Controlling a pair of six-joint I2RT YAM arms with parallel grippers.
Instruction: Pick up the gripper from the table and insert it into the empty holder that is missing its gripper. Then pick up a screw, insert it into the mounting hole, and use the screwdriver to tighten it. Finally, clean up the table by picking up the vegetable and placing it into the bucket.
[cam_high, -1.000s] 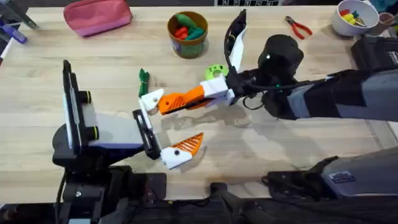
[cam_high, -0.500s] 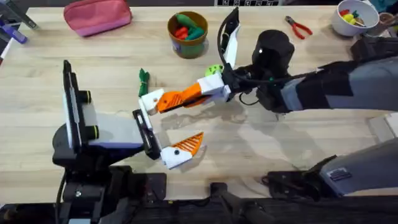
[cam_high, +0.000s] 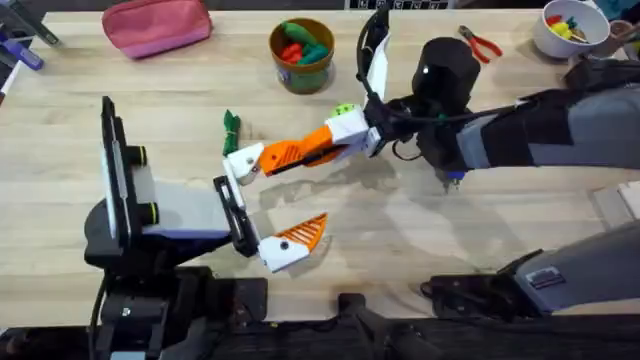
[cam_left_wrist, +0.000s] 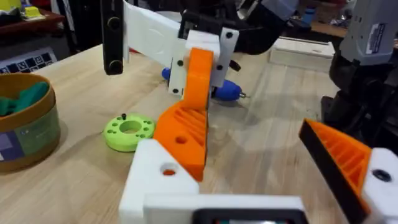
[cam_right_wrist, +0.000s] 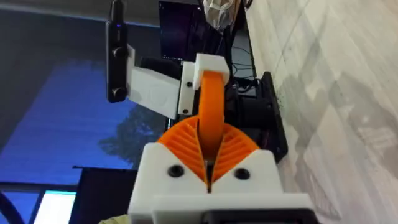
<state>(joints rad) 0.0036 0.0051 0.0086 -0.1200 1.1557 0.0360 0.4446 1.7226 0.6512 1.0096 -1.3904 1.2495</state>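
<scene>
Overhead: right gripper (cam_high: 300, 156) presses orange gripper (cam_high: 290, 153) into holder (cam_high: 243, 161).

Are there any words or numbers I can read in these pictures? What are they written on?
None can be read.
The bucket has a label on its side, too blurred to read.
A white printed sheet lies behind the bucket; its marks are too small to read.
A grey block on the arm has a sticker with dark lines, unreadable.
</scene>
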